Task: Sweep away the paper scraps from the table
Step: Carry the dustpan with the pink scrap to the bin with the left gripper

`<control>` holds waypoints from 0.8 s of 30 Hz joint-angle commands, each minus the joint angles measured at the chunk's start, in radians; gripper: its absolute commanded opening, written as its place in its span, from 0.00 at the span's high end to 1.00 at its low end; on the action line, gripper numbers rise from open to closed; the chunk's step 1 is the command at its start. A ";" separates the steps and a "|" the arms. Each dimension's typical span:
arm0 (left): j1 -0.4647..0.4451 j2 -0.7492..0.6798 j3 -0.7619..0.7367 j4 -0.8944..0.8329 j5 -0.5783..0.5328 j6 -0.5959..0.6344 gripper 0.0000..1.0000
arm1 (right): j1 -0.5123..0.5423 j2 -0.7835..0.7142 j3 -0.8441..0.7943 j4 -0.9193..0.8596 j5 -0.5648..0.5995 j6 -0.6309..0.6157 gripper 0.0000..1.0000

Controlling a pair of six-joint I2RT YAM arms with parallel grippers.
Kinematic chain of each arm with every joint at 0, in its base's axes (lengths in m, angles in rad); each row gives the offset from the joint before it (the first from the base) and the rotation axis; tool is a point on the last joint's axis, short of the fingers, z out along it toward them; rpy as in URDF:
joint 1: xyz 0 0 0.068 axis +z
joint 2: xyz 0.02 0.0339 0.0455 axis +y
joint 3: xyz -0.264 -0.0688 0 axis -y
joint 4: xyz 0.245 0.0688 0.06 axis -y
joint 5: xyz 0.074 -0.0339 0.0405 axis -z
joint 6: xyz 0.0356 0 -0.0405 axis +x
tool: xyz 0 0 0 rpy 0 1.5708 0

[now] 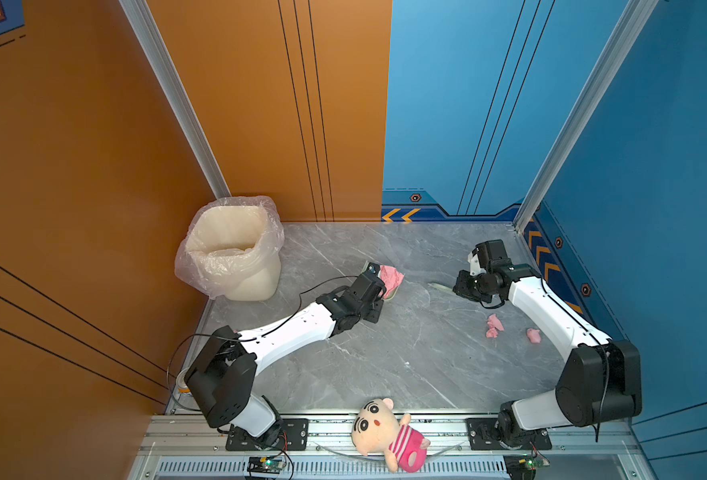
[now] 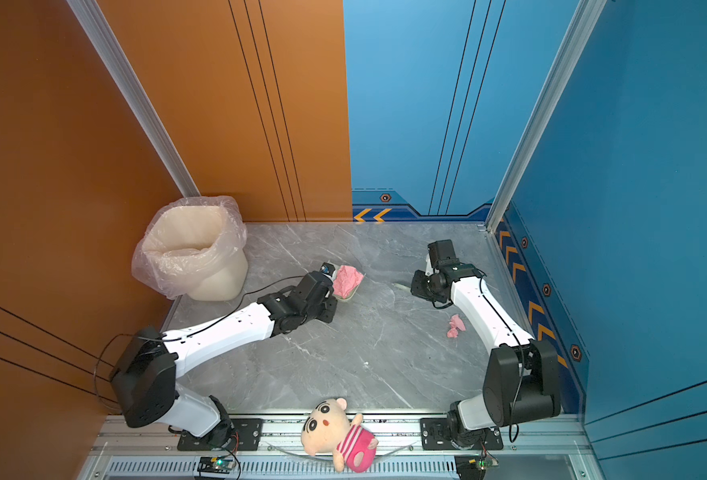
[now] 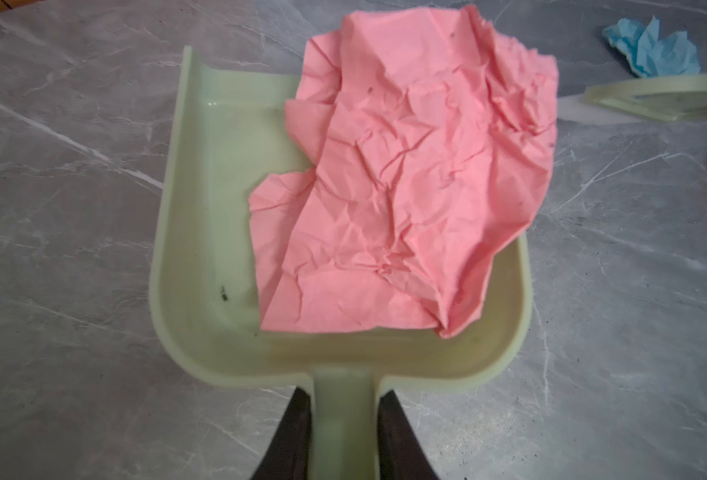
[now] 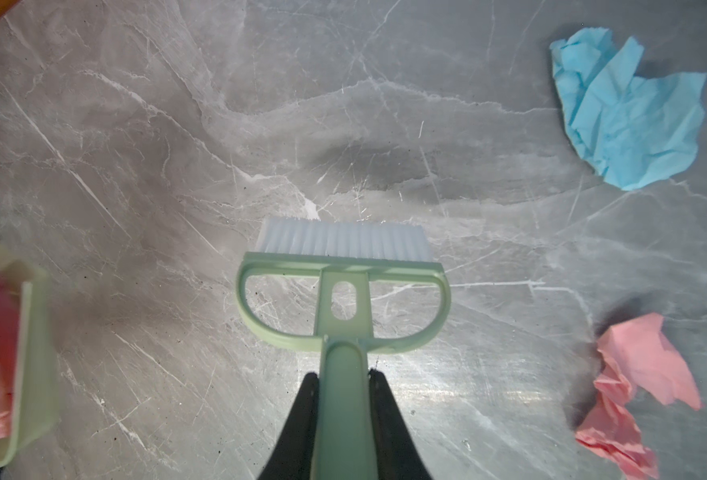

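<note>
My left gripper (image 3: 345,395) is shut on the handle of the pale green dustpan (image 3: 202,249), which is held up above the grey marble table (image 1: 385,353). A large crumpled pink paper scrap (image 3: 410,174) lies in the pan and also shows in a top view (image 1: 390,277). My right gripper (image 4: 340,376) is shut on the handle of the green brush (image 4: 343,266), whose white bristles point at bare table. A light blue scrap (image 4: 630,120) and pink scraps (image 4: 642,374) lie off to one side of the brush. Two pink scraps (image 1: 494,325) lie beside the right arm.
A cream bin with a clear plastic liner (image 1: 235,249) stands at the back left corner. A plush doll in pink stripes (image 1: 389,434) lies on the front aluminium rail. Orange and blue walls close the table in at the back and sides.
</note>
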 commanded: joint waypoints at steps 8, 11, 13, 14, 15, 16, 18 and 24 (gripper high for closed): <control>0.160 -0.228 0.055 -0.191 0.067 0.049 0.85 | -0.007 -0.009 -0.009 -0.015 -0.025 -0.015 1.00; 0.226 -0.275 0.070 -0.231 0.106 0.054 0.85 | -0.007 -0.003 -0.009 -0.012 -0.033 -0.011 1.00; 0.269 -0.305 0.077 -0.242 0.130 0.058 0.85 | -0.005 -0.001 -0.007 -0.008 -0.037 -0.009 1.00; 0.293 -0.318 0.085 -0.251 0.141 0.060 0.85 | -0.004 -0.001 -0.006 -0.008 -0.037 -0.009 1.00; 0.318 -0.329 0.093 -0.257 0.154 0.065 0.85 | -0.004 -0.001 -0.006 -0.009 -0.036 -0.008 1.00; 0.338 -0.336 0.100 -0.265 0.166 0.070 0.85 | -0.003 -0.001 -0.006 -0.007 -0.035 -0.008 1.00; 0.387 -0.344 0.122 -0.283 0.179 0.080 0.85 | -0.002 0.001 -0.004 -0.009 -0.037 -0.006 1.00; 0.501 -0.350 0.174 -0.298 0.251 0.082 0.84 | 0.024 -0.007 0.009 -0.025 -0.018 -0.002 1.00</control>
